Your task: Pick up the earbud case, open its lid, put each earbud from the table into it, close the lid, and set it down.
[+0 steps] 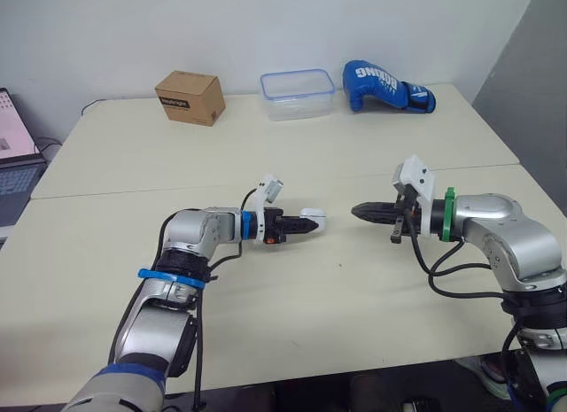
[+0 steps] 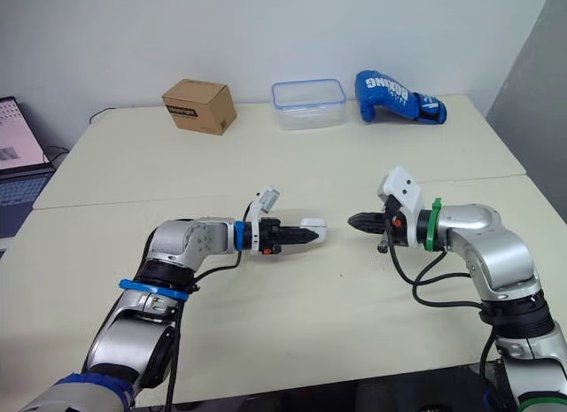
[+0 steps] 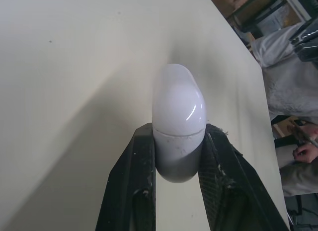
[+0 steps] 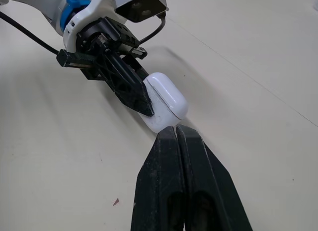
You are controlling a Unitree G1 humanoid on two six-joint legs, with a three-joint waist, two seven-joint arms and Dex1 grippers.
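Over the middle of the tabletop (image 1: 354,288), the two arms face each other tip to tip. The left gripper (image 1: 306,224) has its black fingers (image 3: 136,191) clamped on the earbud case (image 1: 313,219), one finger on each side of the white shell. They hold the part below the lid seam, and the rounded lid end sticks up above the fingers. The lid looks shut. The case seems to be carried just clear of the surface, though I can't be sure it isn't grazing it.

The right gripper (image 1: 359,211) points straight at the case with its fingers pressed flat together, near its side but not touching it.

My worry is the lid. That shell is glossy and curved, and the left fingers grip only one end of it. If the right fingers prod off-centre, I'd expect the case to swivel in the grip or squirt out onto the tabletop. The left fingertips also sit right at the seam. If they overlap it at all, they'll be pinching the lid closed while the other arm tries to pry it. The closed right fingers could also skate off the rounded side rather than catch the lip.
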